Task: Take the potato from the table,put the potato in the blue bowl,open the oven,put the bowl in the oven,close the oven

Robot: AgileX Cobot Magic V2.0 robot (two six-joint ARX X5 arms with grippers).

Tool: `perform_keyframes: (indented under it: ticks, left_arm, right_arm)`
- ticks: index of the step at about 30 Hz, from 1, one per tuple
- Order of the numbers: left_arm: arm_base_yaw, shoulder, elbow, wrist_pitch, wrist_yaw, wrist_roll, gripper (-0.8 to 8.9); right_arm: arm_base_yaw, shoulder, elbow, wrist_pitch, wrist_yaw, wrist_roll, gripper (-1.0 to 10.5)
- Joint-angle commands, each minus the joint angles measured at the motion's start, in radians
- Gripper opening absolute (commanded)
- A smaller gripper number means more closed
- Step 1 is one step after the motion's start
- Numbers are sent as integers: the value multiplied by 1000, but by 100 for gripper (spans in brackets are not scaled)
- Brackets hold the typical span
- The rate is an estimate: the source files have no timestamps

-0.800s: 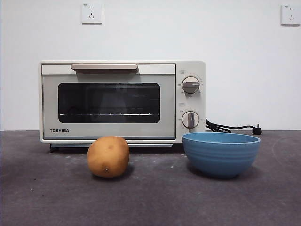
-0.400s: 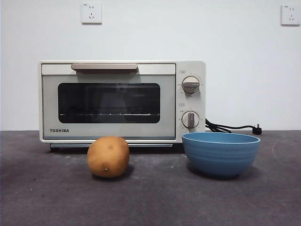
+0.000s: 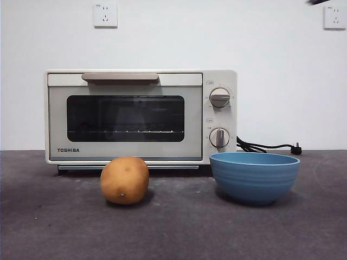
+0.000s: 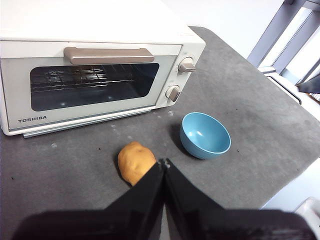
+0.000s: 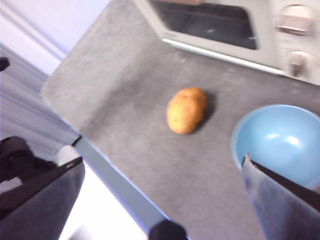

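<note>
The golden-brown potato [image 3: 124, 180] lies on the dark grey table [image 3: 54, 227] in front of the cream TOSHIBA oven [image 3: 124, 116], whose door is closed. To its right stands the blue bowl [image 3: 254, 176], empty. High above the table, my left gripper [image 4: 164, 162] is shut with nothing in it; the potato [image 4: 135, 162] sits just past its tips and the bowl [image 4: 205, 135] beside that. My right gripper [image 5: 162, 161] hangs open and high, looking down on the potato [image 5: 186, 110] and the bowl [image 5: 277, 142]; that view is blurred.
The oven's black cord and plug [image 3: 268, 146] lie on the table behind the bowl. Two wall sockets [image 3: 105, 15] are on the white wall. A black arm tip [image 3: 319, 1] shows at the top right corner. The table's edge [image 5: 115, 185] runs below the right gripper.
A black arm tip has come into the top right corner of the front view. Potato, bowl and oven have not moved.
</note>
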Motion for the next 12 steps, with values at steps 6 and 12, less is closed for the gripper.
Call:
perform_keyframes:
  ticks: [6,12]
  left_arm:
    - [1,-1,0,5,0,16,-8]
    - [1,-1,0,5,0,16,-8]
  right_arm:
    - [222,207,2,233,125,120,599]
    - [328,397,18,376,248,160,599]
